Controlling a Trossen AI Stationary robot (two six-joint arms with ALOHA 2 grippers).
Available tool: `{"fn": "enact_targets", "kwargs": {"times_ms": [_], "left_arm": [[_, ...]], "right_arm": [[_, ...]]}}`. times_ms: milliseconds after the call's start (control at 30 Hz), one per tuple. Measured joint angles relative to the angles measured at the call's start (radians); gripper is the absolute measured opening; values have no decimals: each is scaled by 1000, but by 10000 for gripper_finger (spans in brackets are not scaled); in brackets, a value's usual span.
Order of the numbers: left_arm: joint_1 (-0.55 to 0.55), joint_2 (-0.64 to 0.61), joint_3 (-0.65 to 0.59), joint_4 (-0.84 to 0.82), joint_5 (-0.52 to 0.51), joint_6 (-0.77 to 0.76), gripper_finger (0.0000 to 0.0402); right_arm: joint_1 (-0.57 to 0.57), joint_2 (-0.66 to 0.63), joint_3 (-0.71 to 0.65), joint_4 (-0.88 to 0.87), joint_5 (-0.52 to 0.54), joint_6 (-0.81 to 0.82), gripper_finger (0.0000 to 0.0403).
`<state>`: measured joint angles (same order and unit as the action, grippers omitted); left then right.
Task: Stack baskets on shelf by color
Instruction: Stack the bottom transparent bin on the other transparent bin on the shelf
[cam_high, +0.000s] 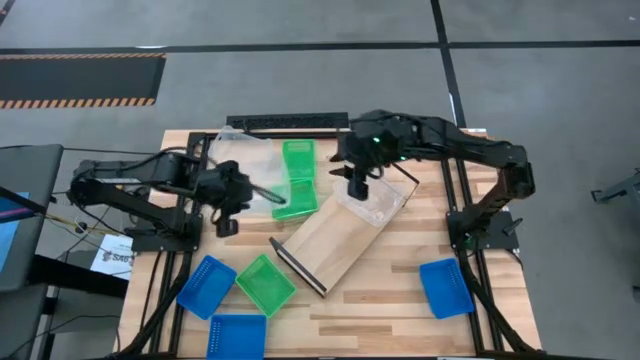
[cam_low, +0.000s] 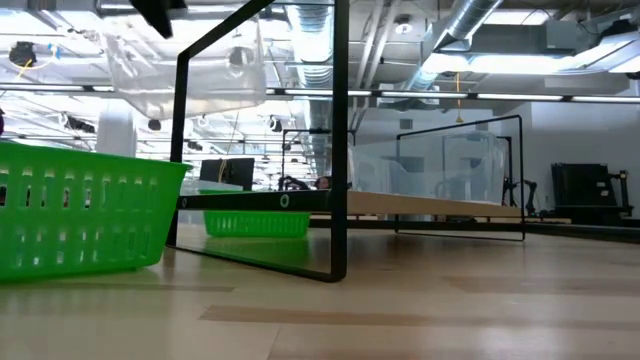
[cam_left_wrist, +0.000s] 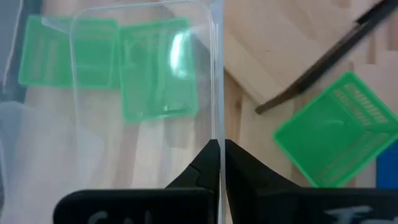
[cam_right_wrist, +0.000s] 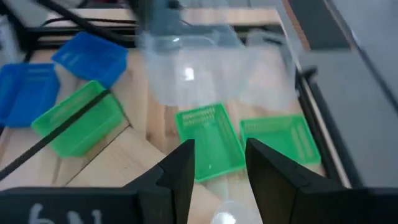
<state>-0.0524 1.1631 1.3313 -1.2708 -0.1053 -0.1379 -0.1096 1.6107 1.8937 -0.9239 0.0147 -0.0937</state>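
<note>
Baskets: three green (cam_high: 298, 160), three blue (cam_high: 207, 286), two clear (cam_high: 245, 160).

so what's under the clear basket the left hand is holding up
Through the clear basket, two green baskets show side by side below it. The left hand covers only a bit of rim.

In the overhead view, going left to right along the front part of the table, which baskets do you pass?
Blue basket → blue basket at the front edge → green basket → then, past the shelf's near end, the lone blue basket on the right.
</note>
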Motion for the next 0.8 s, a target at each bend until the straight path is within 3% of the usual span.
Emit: {"fn": "enact_targets", "kwargs": {"times_ms": [167, 433, 633, 800], "left_arm": [[45, 124, 62, -1, 34, 27, 0], [127, 280, 284, -2, 65, 72, 0], [199, 367, 424, -13, 221, 28, 0], [219, 440, 501, -48, 283, 30, 0]], "right_arm": [[72, -2, 0, 16, 7, -157, 182], [140, 31, -2, -30, 8, -264, 252], [176, 31, -1, -40, 26, -307, 259], [201, 31, -1, -34, 127, -372, 256]]}}
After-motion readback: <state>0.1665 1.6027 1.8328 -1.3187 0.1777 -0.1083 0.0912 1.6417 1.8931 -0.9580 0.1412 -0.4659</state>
